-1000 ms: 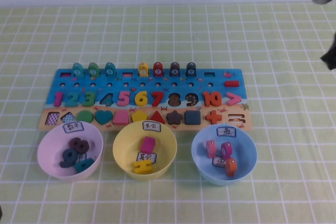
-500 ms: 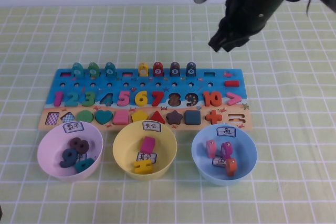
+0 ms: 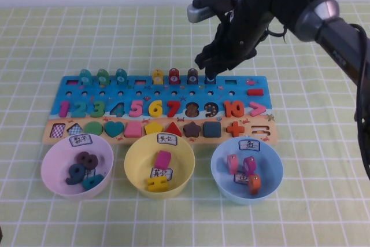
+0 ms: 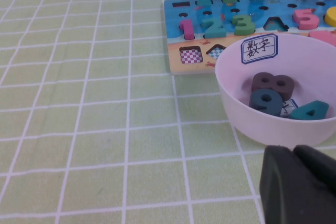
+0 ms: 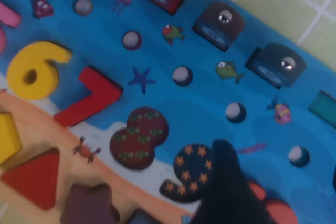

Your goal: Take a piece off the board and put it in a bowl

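Observation:
The board (image 3: 115, 93) lies across the middle of the table. The piece, a dark navy peg (image 3: 210, 77), stands in the board's back row, to the right of the maroon peg (image 3: 192, 76). It also shows in the right wrist view (image 5: 275, 64). My right gripper (image 3: 209, 66) hangs open just above and behind the piece, not touching it; one dark finger (image 5: 226, 182) shows over the board. The light blue bowl (image 3: 272, 186) sits in front of the board's right end and holds a few pink and orange pieces. My left gripper (image 4: 295, 153) is shut and empty, raised off to the front left of the lilac bowl.
A lilac bowl (image 3: 58, 180) and a yellow bowl (image 3: 136, 183) stand left of the blue one. Red (image 3: 174, 76), yellow (image 3: 157, 76) and teal (image 3: 103, 76) pegs line the back row. My right arm (image 3: 324, 15) slants in from the far right.
My right arm has swung in from the far right and come down over the board's back row, ending above the navy peg. The board, pegs and bowls have not moved.

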